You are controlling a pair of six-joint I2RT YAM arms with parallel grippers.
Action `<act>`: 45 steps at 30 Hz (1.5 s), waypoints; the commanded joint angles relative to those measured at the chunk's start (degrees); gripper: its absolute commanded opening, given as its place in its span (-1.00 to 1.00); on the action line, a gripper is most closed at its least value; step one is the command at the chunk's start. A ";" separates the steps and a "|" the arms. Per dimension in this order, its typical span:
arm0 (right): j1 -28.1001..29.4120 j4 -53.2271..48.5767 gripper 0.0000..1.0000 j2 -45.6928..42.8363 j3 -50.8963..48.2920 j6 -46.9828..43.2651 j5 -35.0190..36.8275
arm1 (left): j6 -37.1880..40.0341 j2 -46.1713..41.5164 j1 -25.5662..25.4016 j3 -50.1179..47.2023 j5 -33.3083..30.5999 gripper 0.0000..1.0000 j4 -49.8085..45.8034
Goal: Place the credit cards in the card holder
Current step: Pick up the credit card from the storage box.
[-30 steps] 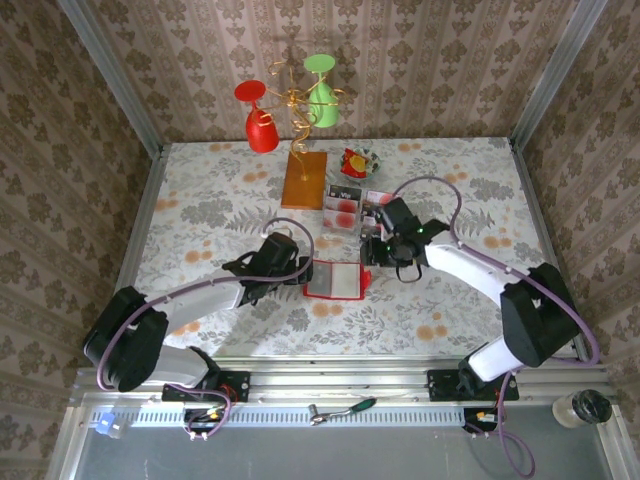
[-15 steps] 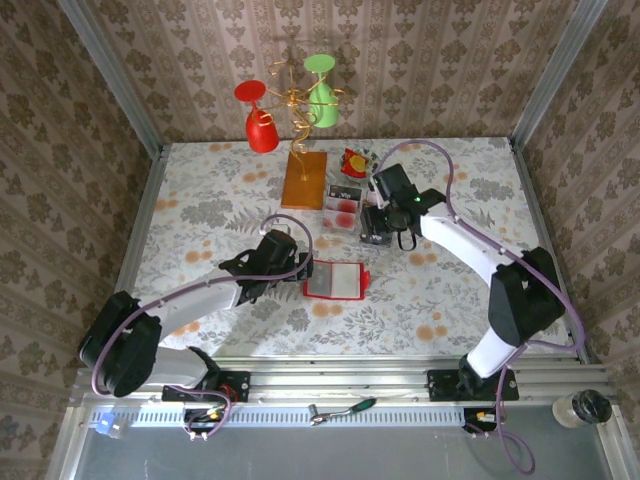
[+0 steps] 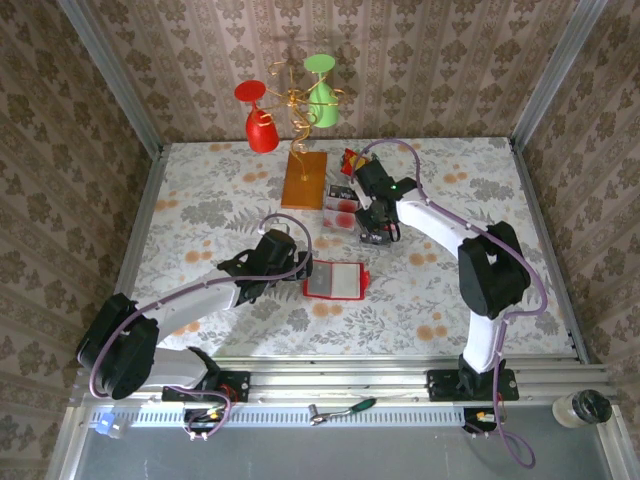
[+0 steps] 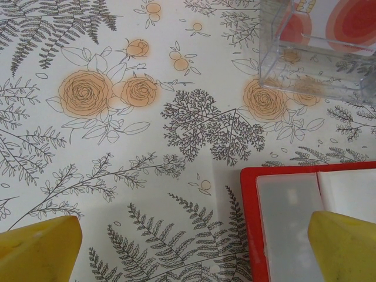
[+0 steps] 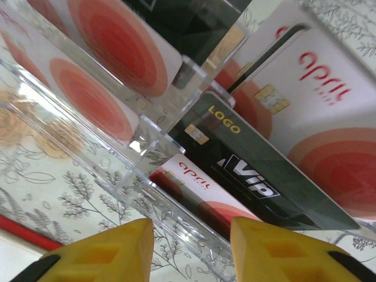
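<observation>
Top: card holder [image 3: 335,280] is laid flat; credit cards [image 3: 343,206] are stood in a clear tray [image 3: 345,227] beyond it.
Left wrist: left gripper [image 4: 188,252] is spread wide, one finger over the card holder.
Right wrist: right gripper [image 5: 191,249] is parted, nothing pinched, at the credit cards.

Floral tabletop [image 3: 200,205] bearing open red holder [image 3: 336,280], clear rack [image 4: 311,73] of cards [image 5: 258,176], wooden slab [image 3: 304,180], wrapper [image 3: 349,158].

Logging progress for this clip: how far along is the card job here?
Done: the card holder lies open, no card visibly inside. In hand: the right gripper, open, hovers over the credit cards in their clear tray; the left gripper sits open at the holder's edge. Left: moving every card across.
</observation>
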 commanded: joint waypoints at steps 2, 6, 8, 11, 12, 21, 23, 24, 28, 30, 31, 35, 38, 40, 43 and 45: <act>0.26 -3.53 -0.20 2.56 2.08 -3.43 4.34 | 0.07 -0.73 -0.40 1.02 -0.92 1.00 -1.43; 0.26 -3.64 -0.20 4.30 2.57 -4.04 5.27 | 0.04 -0.56 -0.28 1.14 -0.94 1.00 -1.52; 0.24 -3.80 -0.20 4.99 2.84 -4.18 5.40 | 0.07 -0.62 -0.30 1.10 -0.84 1.00 -1.48; 0.26 -3.90 -0.20 6.20 2.88 -4.44 5.73 | 0.04 -0.56 -0.23 1.14 -0.78 1.00 -1.47; 0.26 -3.88 -0.20 6.42 2.81 -4.49 5.79 | 0.06 -0.58 -0.24 1.14 -0.80 1.00 -1.48; 0.78 -3.84 -0.23 6.04 -0.08 -5.05 6.32 | 0.04 -0.73 -0.13 0.98 -0.77 1.00 -1.21; 0.88 -3.00 -0.24 5.15 -1.61 -5.01 6.67 | -0.01 -0.69 -0.15 0.95 -0.77 1.00 -1.20; 0.92 -2.78 -0.24 4.89 -2.17 -4.94 6.73 | -0.01 -0.65 -0.15 0.97 -0.71 1.00 -1.11; 0.88 -1.81 -0.30 4.33 -4.05 -5.06 7.59 | -0.12 -0.65 -0.15 0.97 -0.55 1.00 -1.11; 0.93 -1.87 -0.40 4.00 -4.37 -4.89 7.43 | -0.01 -0.65 -0.16 0.97 -0.53 1.00 -1.11; 0.97 -1.86 -0.42 3.77 -4.63 -4.88 7.26 | -0.05 -0.61 -0.14 0.99 -0.57 1.00 -1.11; 1.58 -2.01 -0.54 2.29 -4.93 -4.47 6.40 | -0.10 -0.56 -0.12 1.05 -0.58 1.00 -0.93; 2.08 -2.37 -0.69 1.49 -4.85 -4.18 5.71 | -0.10 -0.47 -0.15 1.12 -0.45 1.00 -0.78; 2.49 -2.47 -0.75 1.22 -4.90 -4.00 5.51 | -0.10 -0.34 -0.16 1.13 -0.30 1.00 -0.76; 3.22 -2.51 -0.79 1.09 -5.01 -3.67 5.17 | -0.14 -0.30 -0.16 1.05 -0.31 1.00 -0.59; 3.75 -2.48 -0.83 1.14 -5.15 -3.65 5.13 | -0.15 -0.29 -0.15 0.97 -0.30 1.00 -0.58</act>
